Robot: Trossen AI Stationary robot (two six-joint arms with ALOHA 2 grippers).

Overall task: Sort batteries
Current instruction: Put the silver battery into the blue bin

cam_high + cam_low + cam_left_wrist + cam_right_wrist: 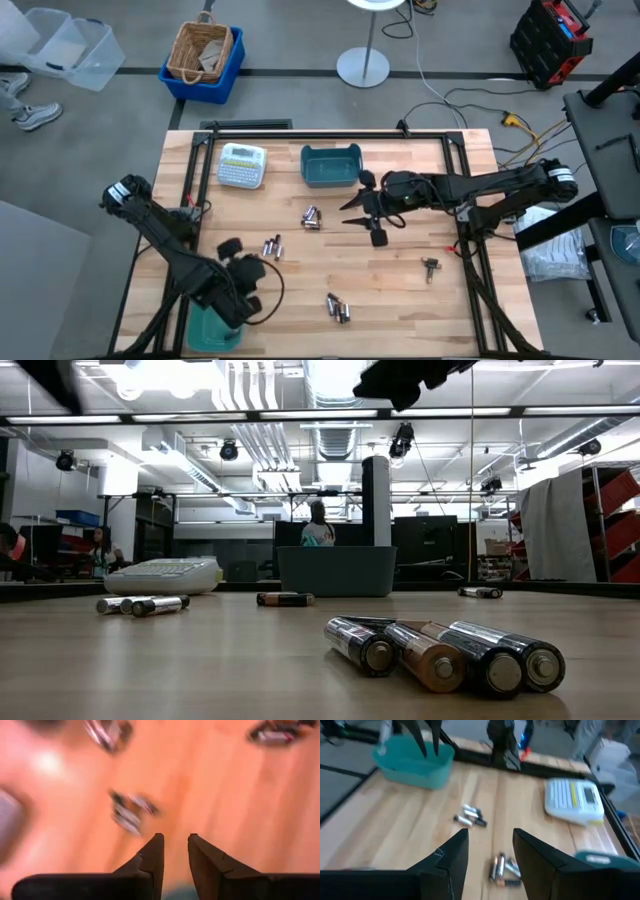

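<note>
Batteries [311,216] were seen scattered in small clusters on the wooden table [400,300]: one cluster near the middle, just in front of the far teal bin [331,164]; a second [272,246] toward the left; a third [338,308] near the front edge. A fourth lay well apart on the right side. In the low view four batteries [440,652] were seen lying side by side, touching.

The left gripper [174,855] was held above the table near the front left, beside the near teal bin [210,332]; its fingers were parted by a narrow gap, and nothing was seen between them. The right gripper [490,850] hovered over the middle of the table, close to the central cluster, fingers apart and empty. A white label-maker [242,165] stood beside the far bin.

Handling, as judged: the cells were taken to be rigid, smooth and dense for their size, liable to roll and to slip from a loose pinch. A hold across the barrel at mid-length was thought best, fingers closed from both sides. Neighbouring cells that touch were expected to be nudged, so an outer one seemed the safer pick.
</note>
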